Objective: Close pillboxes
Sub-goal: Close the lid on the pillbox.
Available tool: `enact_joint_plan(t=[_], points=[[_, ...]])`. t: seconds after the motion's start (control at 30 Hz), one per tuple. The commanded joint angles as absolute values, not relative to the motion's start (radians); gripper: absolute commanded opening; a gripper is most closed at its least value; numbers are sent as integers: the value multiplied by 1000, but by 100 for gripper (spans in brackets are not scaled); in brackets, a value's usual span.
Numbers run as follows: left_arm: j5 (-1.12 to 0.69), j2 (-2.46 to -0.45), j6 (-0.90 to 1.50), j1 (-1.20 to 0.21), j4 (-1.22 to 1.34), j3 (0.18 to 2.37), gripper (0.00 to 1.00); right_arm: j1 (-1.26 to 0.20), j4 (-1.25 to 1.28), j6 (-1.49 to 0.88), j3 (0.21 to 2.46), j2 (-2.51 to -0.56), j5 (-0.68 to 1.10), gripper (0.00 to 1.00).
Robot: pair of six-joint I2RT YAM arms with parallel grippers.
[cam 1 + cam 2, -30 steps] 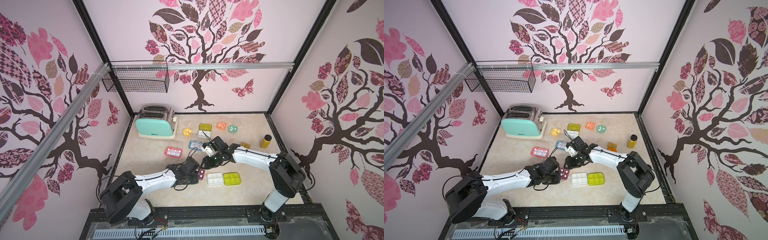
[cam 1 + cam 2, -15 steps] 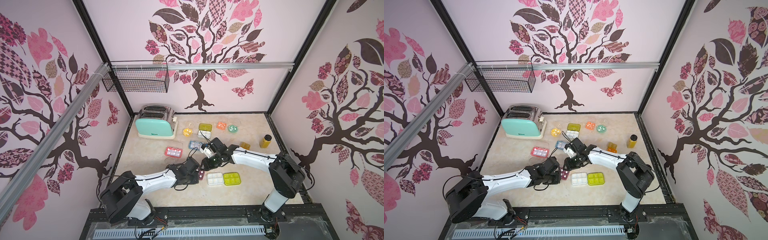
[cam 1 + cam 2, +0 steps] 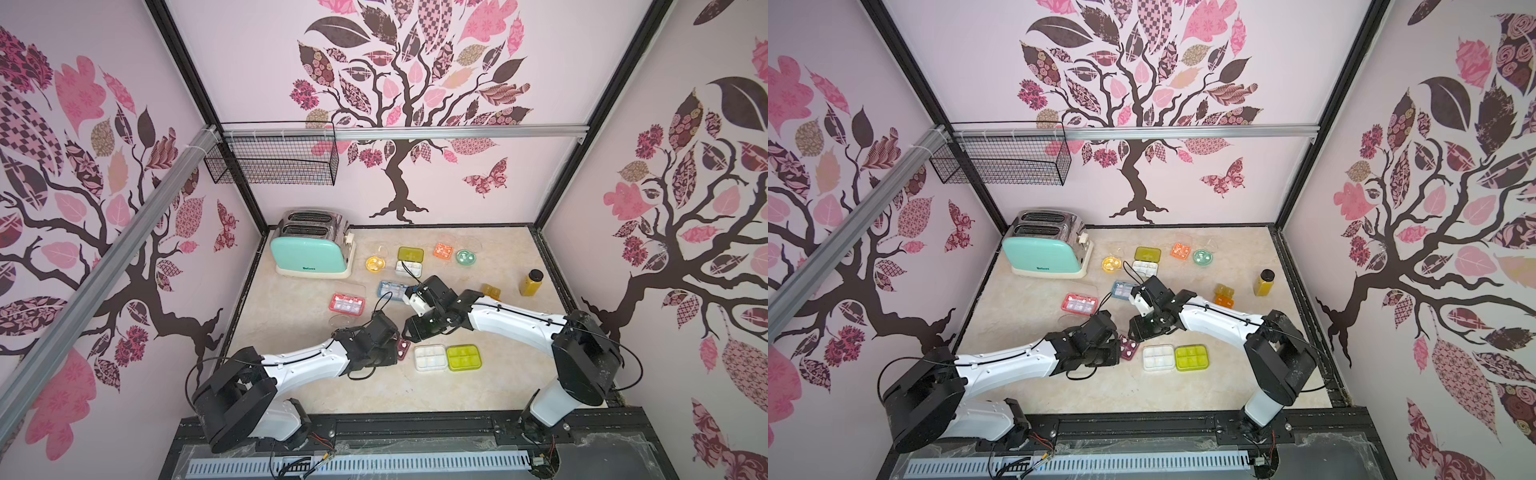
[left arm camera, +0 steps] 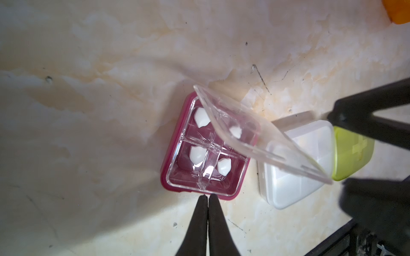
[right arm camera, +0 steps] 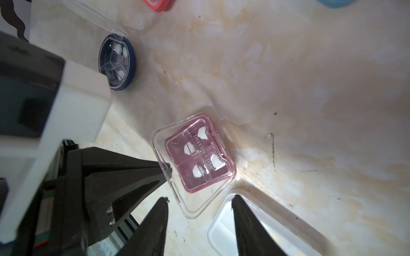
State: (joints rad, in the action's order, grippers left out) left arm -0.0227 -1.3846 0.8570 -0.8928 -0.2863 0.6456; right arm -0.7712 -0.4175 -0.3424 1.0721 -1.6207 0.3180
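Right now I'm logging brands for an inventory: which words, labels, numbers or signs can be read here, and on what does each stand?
"Instinct life": on the clear lid of the maroon pillbox.
"+" (a raised cross): on the yellow-green pillbox.
Brand word on the mint side of the toaster: too small to read.
No other text or number is legible.

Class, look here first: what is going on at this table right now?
The robot is working on a maroon pillbox, one of many on the table. The left gripper, shut, sits at the box's edge. The right gripper stands open by its clear lid, which is tilted up and not yet closed.
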Motion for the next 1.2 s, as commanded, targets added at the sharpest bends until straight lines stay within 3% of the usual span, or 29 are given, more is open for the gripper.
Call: enact_joint_plan(t=[0.0, 0.3, 1.17], points=[[-5, -1372, 855, -894, -284, 630, 8, -774, -417, -351, 1104, -1617, 278, 49], [31, -1357, 834, -895, -332, 615, 8, -773, -405, -345, 1139, -1695, 293, 44], [6, -1439, 831, -895, -275, 650, 7, -781, -342, -371, 1095, -1735, 397, 45]])
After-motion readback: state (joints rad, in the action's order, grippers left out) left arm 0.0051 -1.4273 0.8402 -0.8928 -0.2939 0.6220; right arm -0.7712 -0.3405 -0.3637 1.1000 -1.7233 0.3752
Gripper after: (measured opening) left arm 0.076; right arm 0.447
